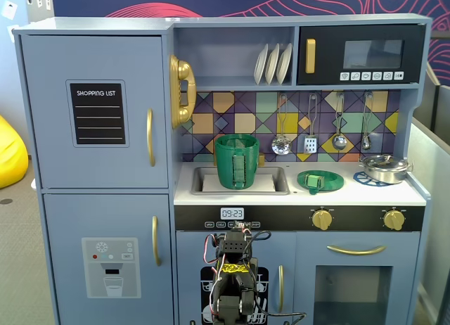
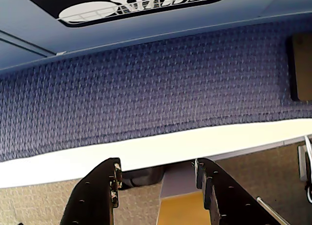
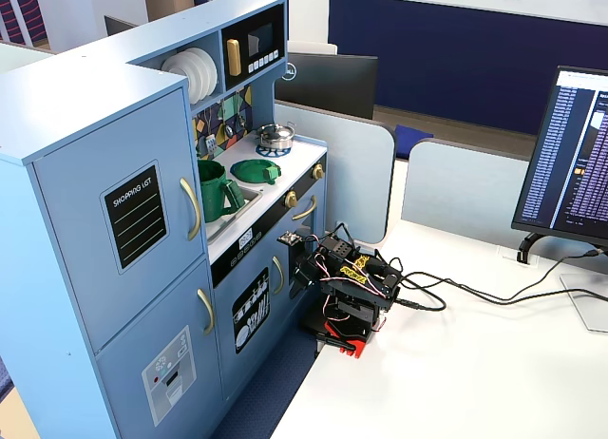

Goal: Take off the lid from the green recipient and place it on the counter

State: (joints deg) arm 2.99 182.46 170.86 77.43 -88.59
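Note:
The green recipient point(image 1: 237, 161) stands upright in the recessed sink with its top uncovered; it also shows in a fixed view point(image 3: 217, 187). The lid point(image 1: 320, 179) lies flat on the white counter point(image 1: 401, 195) to the right of the sink, apart from the pot, and shows in the other fixed view too point(image 3: 255, 170). My arm point(image 1: 235, 283) is folded low in front of the kitchen, well below the counter. My gripper point(image 2: 157, 178) is open and empty and points down at the floor between the table edge and the kitchen's base; it also shows in a fixed view point(image 3: 302, 276).
A small silver pan point(image 1: 385, 168) sits on the burner at the counter's right end. Utensils point(image 1: 311, 131) hang on the back wall. The arm's base stands on a white table point(image 3: 456, 382) with cables point(image 3: 446, 296) and a monitor point(image 3: 570, 163). Blue carpet point(image 2: 146, 79) lies below.

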